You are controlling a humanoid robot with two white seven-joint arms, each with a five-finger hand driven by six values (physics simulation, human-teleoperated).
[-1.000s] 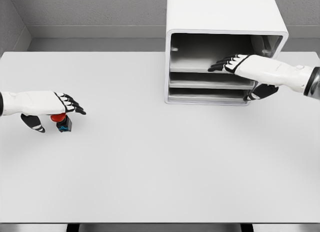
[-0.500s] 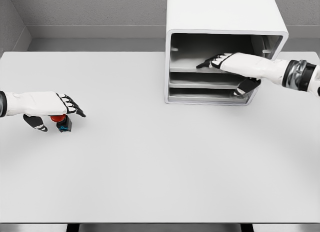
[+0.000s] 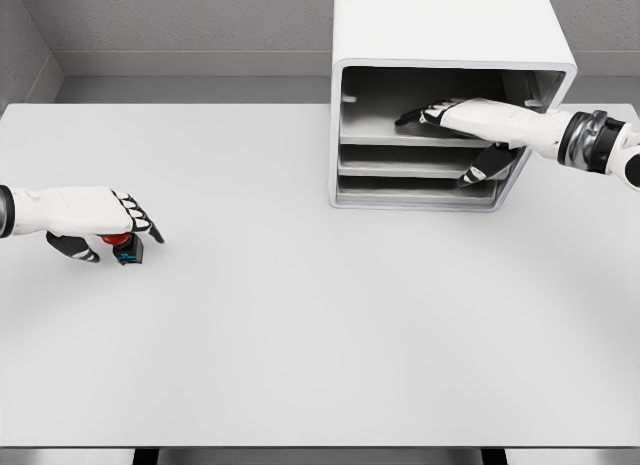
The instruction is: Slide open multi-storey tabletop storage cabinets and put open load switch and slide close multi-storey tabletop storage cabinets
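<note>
Your left robot hand (image 3: 90,217) reaches over the red-topped load switch (image 3: 124,245) near the desk's (image 3: 300,335) left edge, while your right robot hand (image 3: 470,120) reaches flat, fingers spread, into the top compartment of the white storage cabinet (image 3: 440,45), holding nothing.

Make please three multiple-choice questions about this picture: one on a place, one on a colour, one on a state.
1. Where is the right hand?
A. inside the cabinet's top level
B. flat on the table
C. over the switch

2. What colour is the cap of the load switch?
A. green
B. red
C. yellow

3. How is the storage cabinet at its front?
A. closed
B. open, shelves showing
C. tipped over

Answers: 1 A, its fingers reach over the upper shelf; 2 B, a red top shows under the left hand; 3 B, three levels are visible inside.
</note>
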